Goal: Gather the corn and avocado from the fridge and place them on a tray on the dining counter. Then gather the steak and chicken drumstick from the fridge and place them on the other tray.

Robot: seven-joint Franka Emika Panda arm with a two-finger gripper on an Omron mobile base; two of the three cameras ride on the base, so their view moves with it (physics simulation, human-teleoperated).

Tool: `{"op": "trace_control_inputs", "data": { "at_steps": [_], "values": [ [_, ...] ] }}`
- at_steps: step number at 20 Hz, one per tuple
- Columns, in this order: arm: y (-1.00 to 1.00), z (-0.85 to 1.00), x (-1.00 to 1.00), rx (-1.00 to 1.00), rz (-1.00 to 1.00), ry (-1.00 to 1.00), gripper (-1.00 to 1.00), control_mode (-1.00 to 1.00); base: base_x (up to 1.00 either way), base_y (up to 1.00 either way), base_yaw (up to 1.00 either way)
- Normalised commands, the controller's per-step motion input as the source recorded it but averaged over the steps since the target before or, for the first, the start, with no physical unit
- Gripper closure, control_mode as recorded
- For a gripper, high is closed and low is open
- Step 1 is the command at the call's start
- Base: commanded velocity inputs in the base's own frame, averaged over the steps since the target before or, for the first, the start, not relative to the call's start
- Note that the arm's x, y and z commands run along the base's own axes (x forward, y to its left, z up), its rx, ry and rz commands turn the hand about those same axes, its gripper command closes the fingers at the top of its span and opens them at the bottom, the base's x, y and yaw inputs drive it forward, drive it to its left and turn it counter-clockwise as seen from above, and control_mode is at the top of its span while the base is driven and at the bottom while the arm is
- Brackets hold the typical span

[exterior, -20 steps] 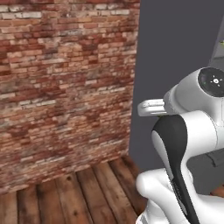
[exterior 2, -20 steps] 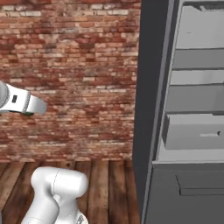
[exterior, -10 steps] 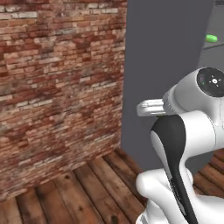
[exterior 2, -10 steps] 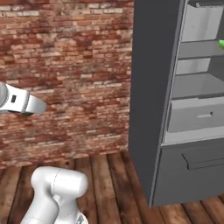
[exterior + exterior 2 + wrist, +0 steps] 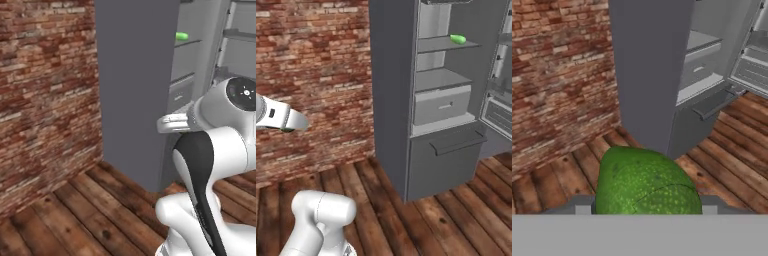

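Avocado (image 5: 647,182) seen large and close in hand view, bumpy green skin, sitting low in frame right at gripper (image 5: 643,209), between the two finger tips whose grey stubs flank it on either side; jaws parted moderately and closed against the fruit, so avocado held. Beyond the avocado, dark wooden plank floor (image 5: 572,165), red brick wall (image 5: 562,75) on the left, tall dark grey fridge (image 5: 649,75) standing ahead with its flat side panel nearest. Fridge door swung open on the far side, door shelves visible at upper right of hand view. In right base view, fridge (image 5: 393,90) interior exposed: pale shelves stacked, a grey drawer (image 5: 442,104) under the middle shelf, a lower front panel with long handle (image 5: 456,142) below that. Small bright green item (image 5: 458,38) lying on an upper shelf, toward the right of that shelf; too small to say whether corn or something else. Same green item (image 5: 182,36) glimpsed in left base view, just past the edge of the fridge side panel (image 5: 137,85). White arm (image 5: 210,165) with dark joint band rising at lower right of left base view; in right base view, an arm link (image 5: 278,116) reaching in from the left edge before the brick wall (image 5: 316,75), base joint (image 5: 323,220) at bottom. Trays and dining counter not placed from these views.
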Motion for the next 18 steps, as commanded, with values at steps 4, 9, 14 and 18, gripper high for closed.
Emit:
{"op": "trace_control_inputs", "data": {
  "at_steps": [4,9,14,18],
  "values": [
    [0.00,0.00,0.00,0.00,0.00,0.00,1.00,1.00,-0.84,0.00,-0.40],
    [0.00,0.00,0.00,0.00,0.00,0.00,1.00,1.00,-0.89,-0.04,-0.39],
    [0.00,0.00,0.00,0.00,0.00,0.00,1.00,1.00,-0.97,-0.35,-0.33],
    [0.00,0.00,0.00,0.00,0.00,0.00,1.00,1.00,-0.88,-0.60,-0.26]
  ]
}}
